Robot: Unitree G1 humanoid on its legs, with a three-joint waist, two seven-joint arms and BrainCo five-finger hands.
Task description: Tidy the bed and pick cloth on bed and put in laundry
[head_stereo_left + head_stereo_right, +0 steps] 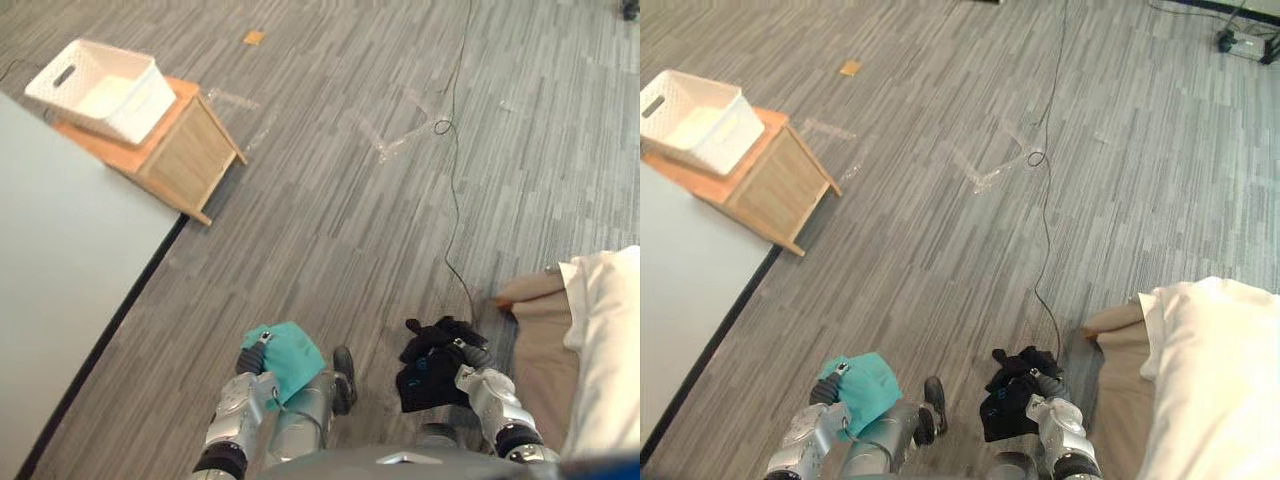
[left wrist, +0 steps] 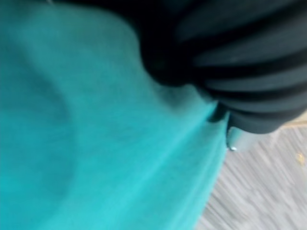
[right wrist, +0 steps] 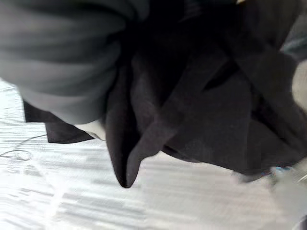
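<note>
My left hand (image 1: 255, 352) is low at the front, with a teal cloth (image 1: 292, 355) bunched in it and hanging down from the hand. The same teal cloth (image 2: 96, 143) lies right against the dark cover in the left wrist view. My right hand (image 1: 470, 355) holds a crumpled black cloth (image 1: 425, 378) above the floor, just left of the bed's corner. Folds of that black cloth (image 3: 192, 110) hang past the hand in the right wrist view. The white laundry basket (image 1: 140, 115) sits far off at the upper left.
The basket rests on a low wooden stand (image 1: 185, 155). The bed (image 1: 545, 360), with a tan sheet and a white blanket (image 1: 610, 340), is at the right edge. A pale grey flat surface (image 1: 60, 260) runs along the left. Grey plank floor lies between.
</note>
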